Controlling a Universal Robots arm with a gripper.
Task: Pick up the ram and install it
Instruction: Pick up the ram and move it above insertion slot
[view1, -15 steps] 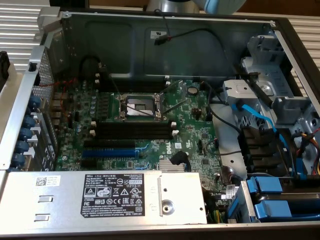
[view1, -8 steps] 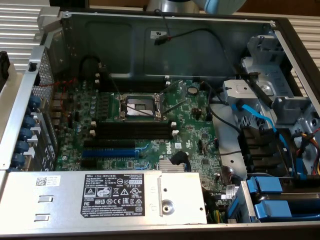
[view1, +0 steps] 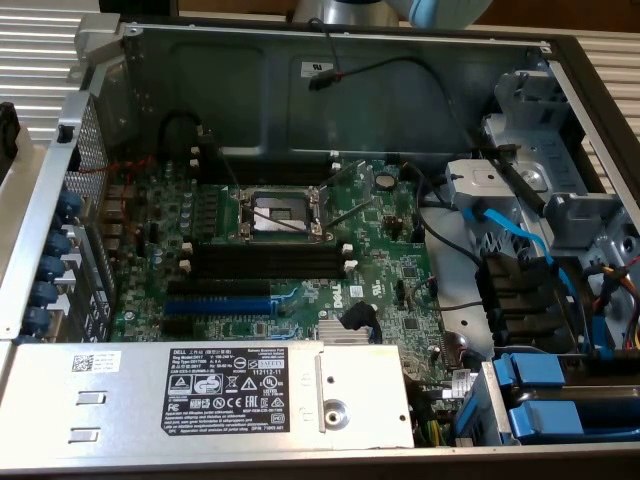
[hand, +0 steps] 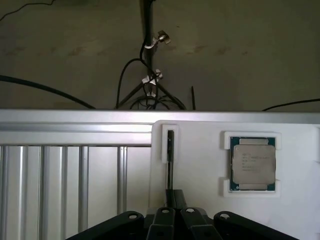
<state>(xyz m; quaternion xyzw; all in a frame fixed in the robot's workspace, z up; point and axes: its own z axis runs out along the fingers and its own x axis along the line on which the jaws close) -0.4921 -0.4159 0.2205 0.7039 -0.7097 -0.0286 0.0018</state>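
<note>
Tool (hand: 173, 200) pinched narrow on the thin dark ram stick (hand: 170, 160), which stands edge-up in its white tray (hand: 200, 165) slot.
The square silver processor (hand: 252, 162) sits well apart from it; the long black slots (view1: 268, 255) lie bare in the open case.

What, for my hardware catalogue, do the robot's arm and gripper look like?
The arm shows a silver-grey tube and a light blue joint cap. The gripper is matte black, with angular linked bars and round pivot pins.

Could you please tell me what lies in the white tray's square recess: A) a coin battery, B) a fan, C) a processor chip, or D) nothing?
C: a processor chip with a silver metal lid sits in the square recess of the white tray.
</note>
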